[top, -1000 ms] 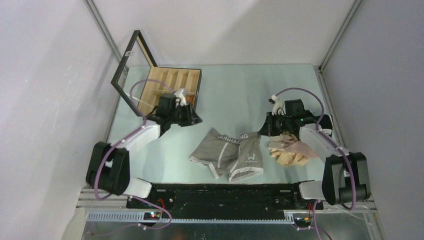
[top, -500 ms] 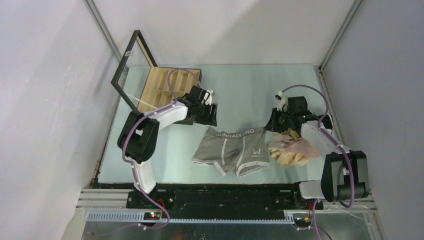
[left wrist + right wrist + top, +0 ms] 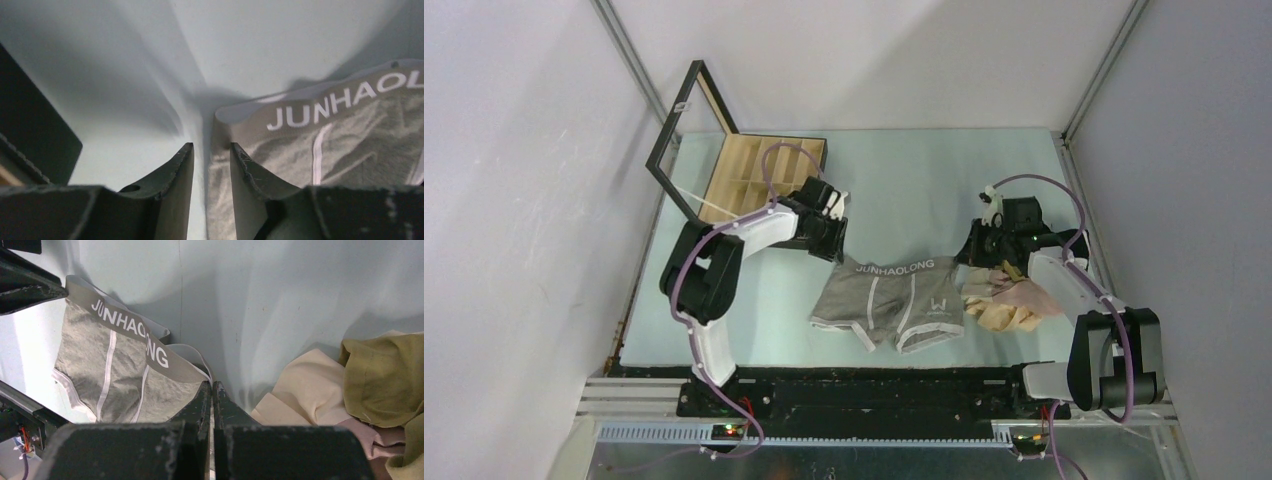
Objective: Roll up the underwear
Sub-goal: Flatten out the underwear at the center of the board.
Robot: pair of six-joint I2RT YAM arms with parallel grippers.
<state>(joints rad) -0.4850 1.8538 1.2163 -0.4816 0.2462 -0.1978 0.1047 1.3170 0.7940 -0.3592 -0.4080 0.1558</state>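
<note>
Garment: grey boxer briefs lie flat on the table between the two arms, waistband on the far side, legs toward the near edge.
Writing: white capitals "JUNHAOLONG" run along the waistband; a white "W" sits on the right leg.
Fabric: soft heathered grey knit with white piping down the front and white trim at the leg hems.
Left gripper: jaws a little apart, astride the left end of the waistband, with cloth showing in the gap.
Right gripper: fingers pressed together, pinching the right end of the waistband, which lifts slightly to meet them.
Other underwear: a crumpled pile of beige, pale pink and olive-brown cloth just right of the briefs.
Box: wooden box with a black frame, slatted compartments and a raised lid, at the far left.
</note>
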